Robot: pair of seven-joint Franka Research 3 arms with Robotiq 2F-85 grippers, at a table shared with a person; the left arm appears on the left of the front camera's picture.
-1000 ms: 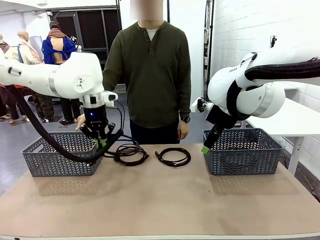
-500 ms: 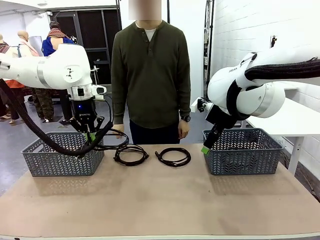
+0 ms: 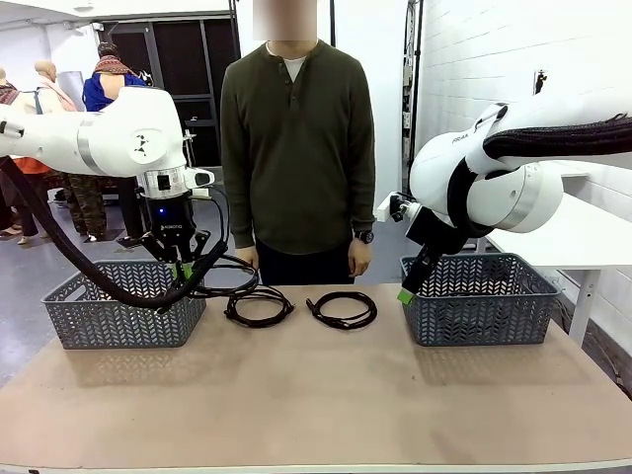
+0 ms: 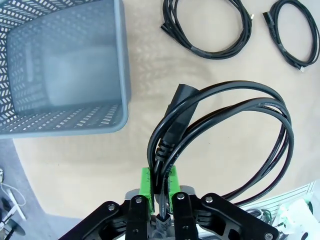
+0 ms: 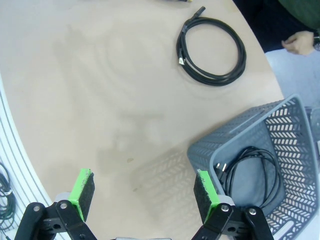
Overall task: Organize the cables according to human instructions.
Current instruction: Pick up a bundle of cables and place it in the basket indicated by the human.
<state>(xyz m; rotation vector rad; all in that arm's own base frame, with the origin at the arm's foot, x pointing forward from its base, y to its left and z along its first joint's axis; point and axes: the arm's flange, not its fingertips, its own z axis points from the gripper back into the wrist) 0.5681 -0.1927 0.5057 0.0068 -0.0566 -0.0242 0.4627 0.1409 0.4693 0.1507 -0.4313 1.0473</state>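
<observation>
Mid-carry here: my left gripper (image 4: 160,182) is clamped tight on a cable coil (image 4: 235,125), dangling it just right of the left basket (image 4: 122,75), which looks empty. Next move, I reckon: shift left over the rim, then let go. My right gripper (image 5: 144,192) hangs wide open with nothing in it, by the right basket (image 5: 295,125), one cable (image 5: 252,170) inside. A loose coil (image 3: 259,303) and a second coil (image 3: 343,309) lie between the baskets.

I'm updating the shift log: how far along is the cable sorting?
Done: one cord lies in the right basket. In hand: the left gripper has its jaws shut on a coiled cable, held up beside the left basket, which looks empty. Left: two loose coils lie on the table.
</observation>
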